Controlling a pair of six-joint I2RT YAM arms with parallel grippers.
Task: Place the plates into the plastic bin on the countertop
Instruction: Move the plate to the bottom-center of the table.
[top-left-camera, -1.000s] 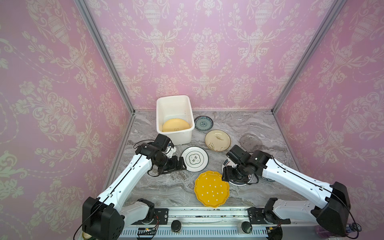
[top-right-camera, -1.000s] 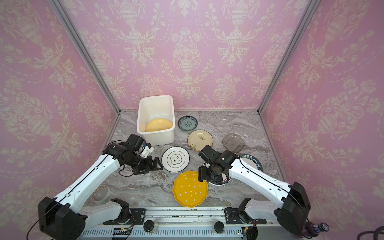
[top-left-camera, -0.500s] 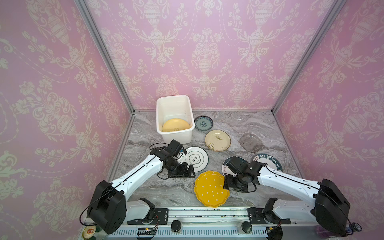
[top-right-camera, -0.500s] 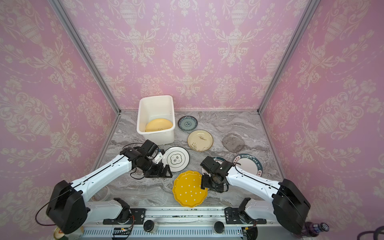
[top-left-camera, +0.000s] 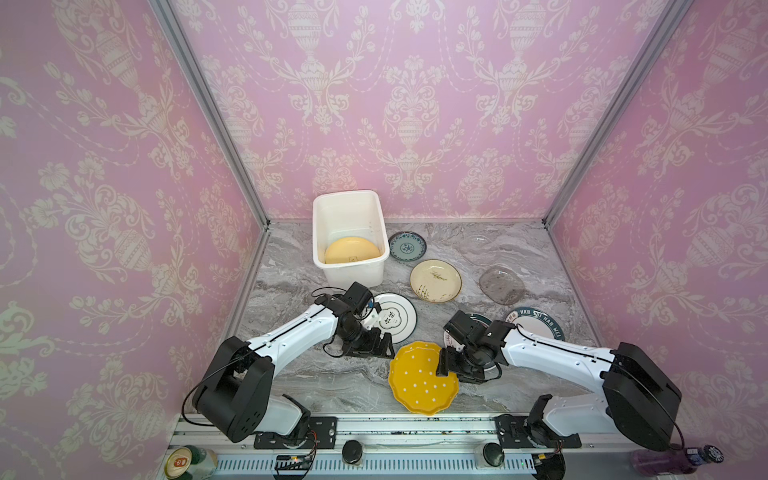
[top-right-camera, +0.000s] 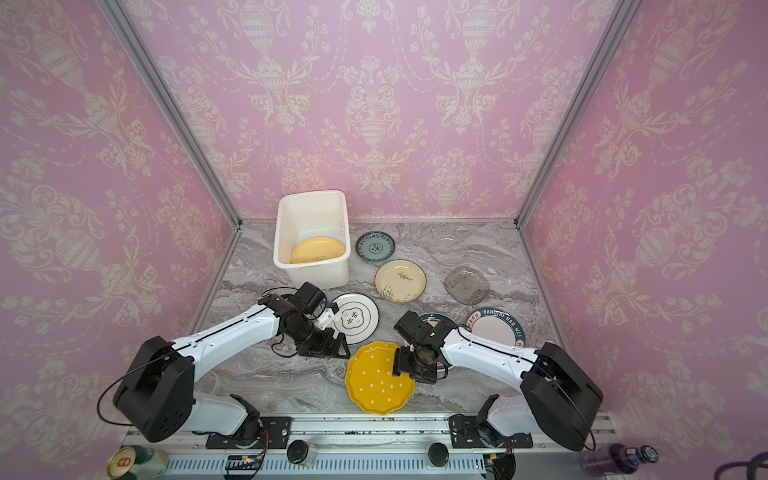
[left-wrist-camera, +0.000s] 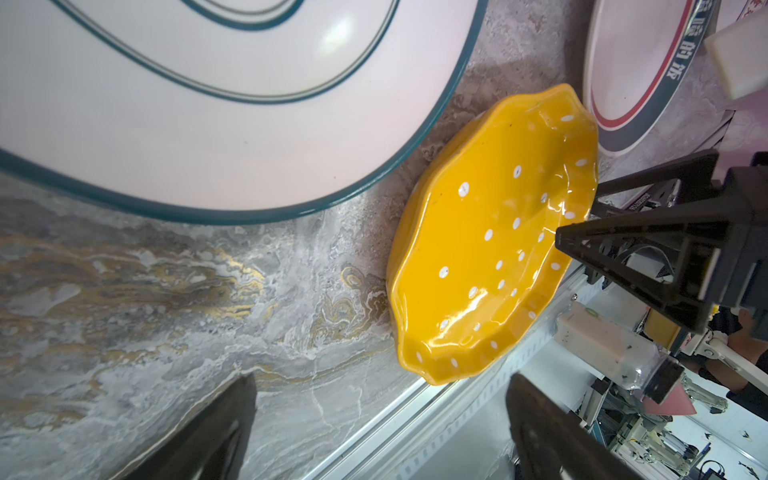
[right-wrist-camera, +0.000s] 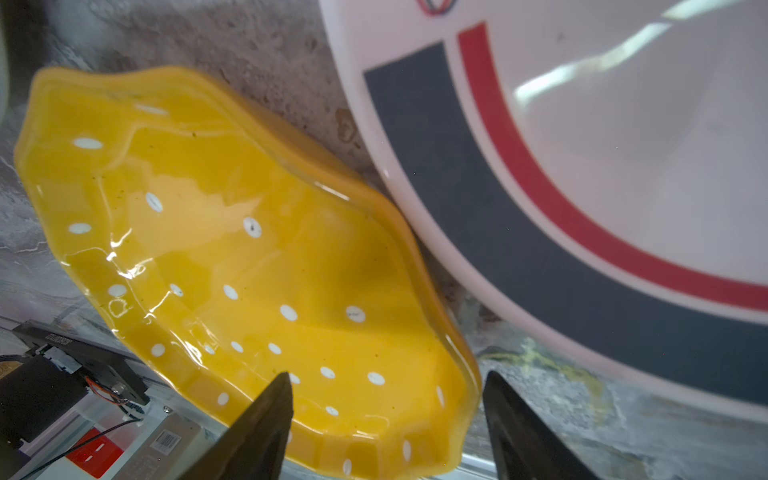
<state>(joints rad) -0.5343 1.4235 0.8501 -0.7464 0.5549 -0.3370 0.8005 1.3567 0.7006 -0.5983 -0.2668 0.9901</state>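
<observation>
Right gripper: jaws partway apart and holding nothing. One finger hangs over the plate's inside and the other sits outside over the stone, so the rim is in the gap.
Yellow dotted plate: flat on the countertop, front middle, close to the rail. It lies to the robot's left of that gripper, and it's the right-hand rim being straddled.
Long axis: none really. It's scalloped but roughly round, so any bit of rim should do imo.
Left gripper: spread wide, empty, just beside the plate's far-left rim. Not touching as far as I can tell.
Nearer arm: right, since its jaws are astride the rim.
Neighbours: banded plate just beside the yellow one on the right-arm side, and a dark-rimmed white plate just beyond it by the left gripper.
Plastic bin: back left, well apart, with one pale yellow plate inside.
My guess for the move: pinch the rim, lift, then carry it back and to the left. That's a long diagonal for the right arm.
</observation>
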